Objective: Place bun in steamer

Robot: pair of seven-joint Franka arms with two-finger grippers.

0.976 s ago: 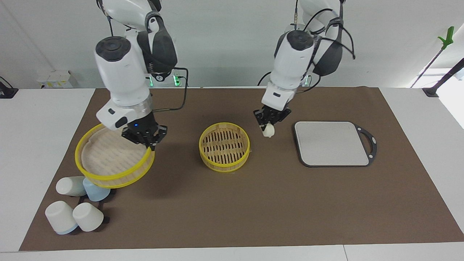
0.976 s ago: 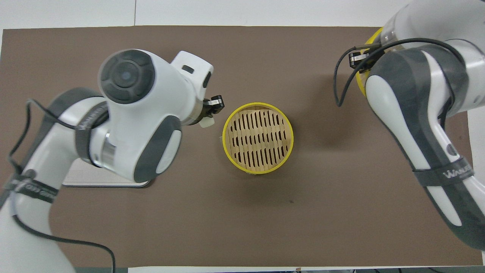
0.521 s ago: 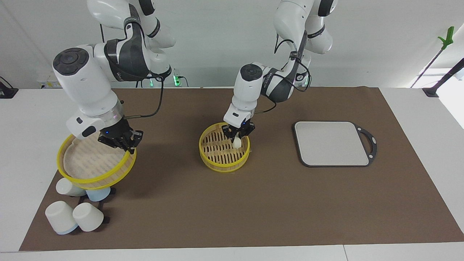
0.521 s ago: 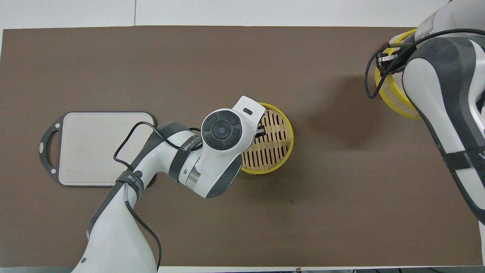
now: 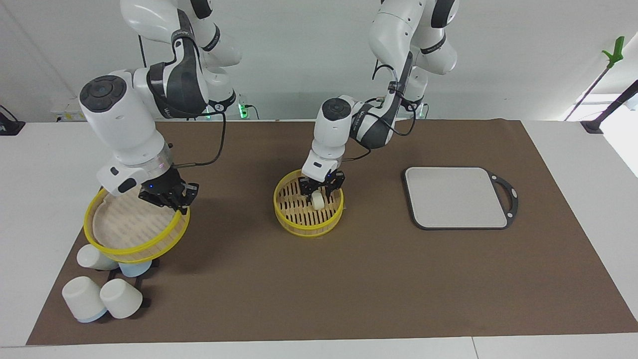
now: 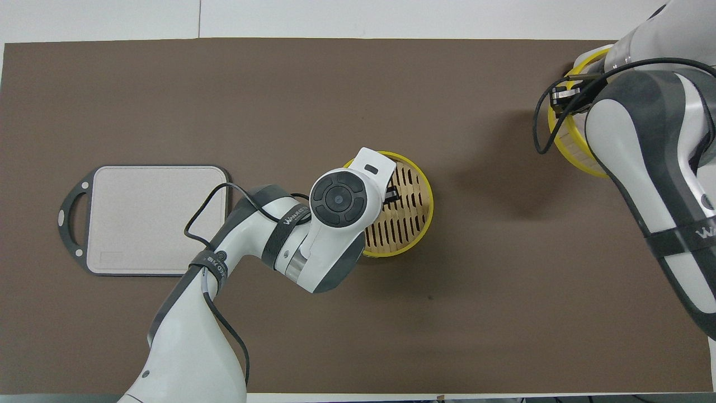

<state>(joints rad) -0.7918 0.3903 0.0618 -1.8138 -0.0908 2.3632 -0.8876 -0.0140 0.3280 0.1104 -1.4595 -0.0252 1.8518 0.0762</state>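
Note:
The steamer [image 5: 308, 225] stands mid-table on the brown mat, its slatted floor open to view; it also shows in the overhead view [image 6: 419, 221]. The cream-white bun [image 5: 317, 200] lies on the steamer's floor. My left gripper [image 5: 321, 190] is inside the steamer just above the bun, fingers spread and off it. In the overhead view the left arm hides the bun. My right gripper [image 5: 168, 197] is shut on the rim of the steamer lid [image 5: 130, 230], held tilted over the cups; the lid also shows in the overhead view [image 6: 569, 150].
A grey black-edged board [image 5: 456, 197] lies toward the left arm's end of the table, also in the overhead view [image 6: 151, 218]. Several upturned white and pale-blue cups [image 5: 102, 296] stand at the right arm's end, partly under the lid.
My left gripper carried the bun from beside the steamer into it, lowered it and let go. My right gripper moved the lid toward the right arm's end of the table, over the cups.

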